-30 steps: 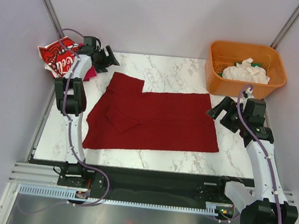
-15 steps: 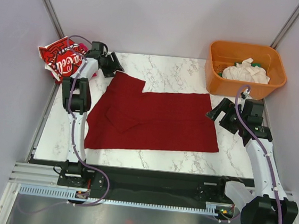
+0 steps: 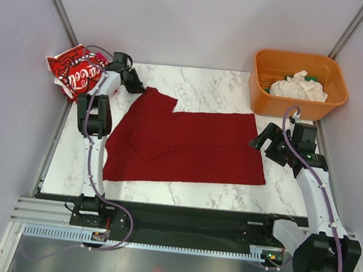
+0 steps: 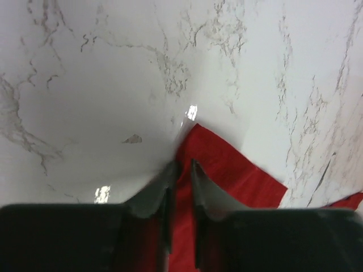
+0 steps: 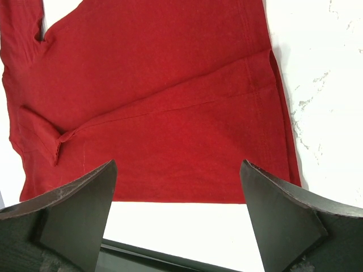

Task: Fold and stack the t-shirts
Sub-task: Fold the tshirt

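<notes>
From above, a soft, matte dark red shirt (image 3: 187,143) lies flat across the middle of the counter (image 3: 206,86) (glossy veined marble). A bright red shirt (image 3: 74,71) with white script too small to read sits at the far left corner.

Left wrist: the left pincer (image 4: 181,170) is slightly open at the dark red shirt's far-left corner.

Right wrist: the right pincer (image 5: 177,164), spread wide, hangs near its right edge.

place: robot lab cell | evidence: plain enclosure walls (image 3: 200,21), metal rail (image 3: 50,212), marble-look tabletop (image 3: 212,87)
</notes>
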